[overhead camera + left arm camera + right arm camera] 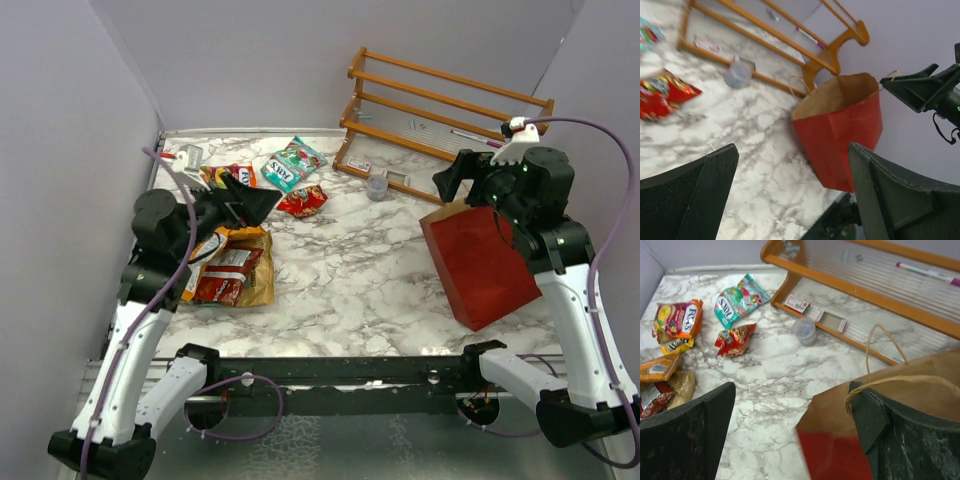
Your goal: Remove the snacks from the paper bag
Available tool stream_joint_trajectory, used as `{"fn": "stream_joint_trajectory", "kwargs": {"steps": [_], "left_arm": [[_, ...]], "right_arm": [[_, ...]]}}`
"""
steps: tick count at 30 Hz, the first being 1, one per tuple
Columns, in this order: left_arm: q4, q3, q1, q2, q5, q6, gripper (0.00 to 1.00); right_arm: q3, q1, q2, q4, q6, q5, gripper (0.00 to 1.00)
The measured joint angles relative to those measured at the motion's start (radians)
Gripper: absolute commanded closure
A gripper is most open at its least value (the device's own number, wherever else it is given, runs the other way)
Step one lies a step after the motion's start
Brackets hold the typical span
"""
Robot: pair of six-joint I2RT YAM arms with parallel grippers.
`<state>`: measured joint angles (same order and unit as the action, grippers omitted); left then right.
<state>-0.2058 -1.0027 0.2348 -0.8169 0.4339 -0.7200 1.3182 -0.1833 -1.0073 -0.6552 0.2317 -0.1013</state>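
Observation:
The red paper bag (482, 262) stands at the right, mouth up, brown inside (910, 372); it also shows in the left wrist view (840, 132). My right gripper (452, 180) hovers at its top near edge, open (792, 390); one finger is just outside the mouth with a string handle (890, 382) draped over it. Snacks lie at the left: a teal packet (293, 164) (737, 300), a small red packet (302, 201) (734, 339) (662, 92), an orange-yellow packet (228, 176) (677, 319), and a tan pouch (250, 275) under a red packet (225, 280). My left gripper (262, 200) is open and empty (792, 165) above them.
An orange wooden rack (440, 110) (865, 285) (765, 45) stands at the back right. A small clear cup (377, 186) (804, 331) (737, 75) sits in front of it. Grey walls close the left, back and right sides.

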Motion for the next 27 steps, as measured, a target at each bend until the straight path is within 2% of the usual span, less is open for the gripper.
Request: {"fn": "stream_joint_trajectory", "kwargs": {"steps": [3, 7, 13, 18, 22, 27], "left_arm": [[0.141, 0.117, 0.001, -0.067, 0.084, -0.12, 0.07], [0.22, 0.151, 0.004, -0.148, 0.131, -0.19, 0.07], [0.329, 0.153, 0.016, -0.13, 0.139, -0.229, 0.05], [0.349, 0.183, 0.016, -0.081, 0.136, -0.24, 0.04], [0.345, 0.188, 0.016, -0.063, 0.126, -0.235, 0.04], [0.345, 0.208, 0.016, -0.068, 0.118, -0.228, 0.04]], "right_arm": [[-0.006, 0.0, -0.014, -0.001, 0.019, -0.046, 0.06], [-0.007, 0.0, 0.019, 0.014, 0.065, -0.17, 0.07], [-0.024, 0.0, 0.05, 0.15, 0.191, -0.401, 0.07], [-0.048, -0.001, 0.046, 0.27, 0.283, -0.522, 0.07], [-0.093, -0.001, 0.046, 0.345, 0.349, -0.561, 0.08], [-0.098, -0.001, 0.029, 0.312, 0.327, -0.542, 0.07]]}}
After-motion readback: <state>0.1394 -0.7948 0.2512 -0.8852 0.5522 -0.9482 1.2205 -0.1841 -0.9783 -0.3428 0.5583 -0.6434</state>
